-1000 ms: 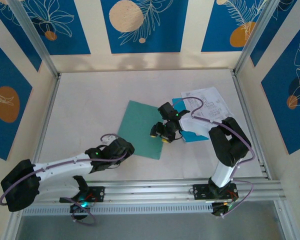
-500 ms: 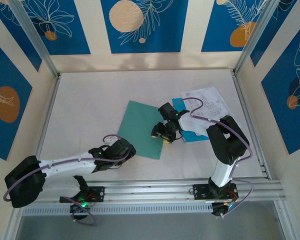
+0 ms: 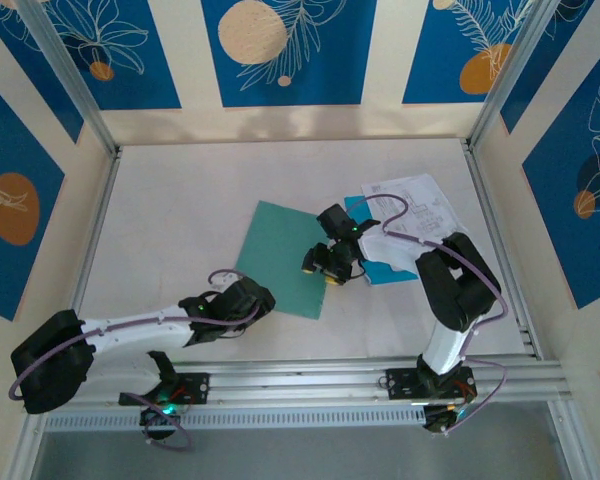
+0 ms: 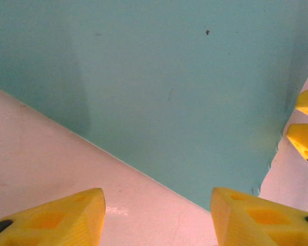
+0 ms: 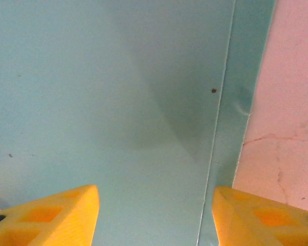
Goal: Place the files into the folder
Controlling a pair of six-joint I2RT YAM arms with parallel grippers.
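A teal folder [image 3: 278, 250] lies flat and apparently closed in the middle of the tabletop [image 3: 170, 220]. The files [image 3: 420, 203], white printed sheets and a blue sheet [image 3: 385, 270], are heaped just beside its right edge. The right pincer [image 5: 154, 215] hovers over that edge with its fingers spread and empty, likely placed to catch the cover and lift it, while the left pincer [image 4: 154, 218], likewise spread and holding nothing, sits low at the folder's near corner, probably to steady it.
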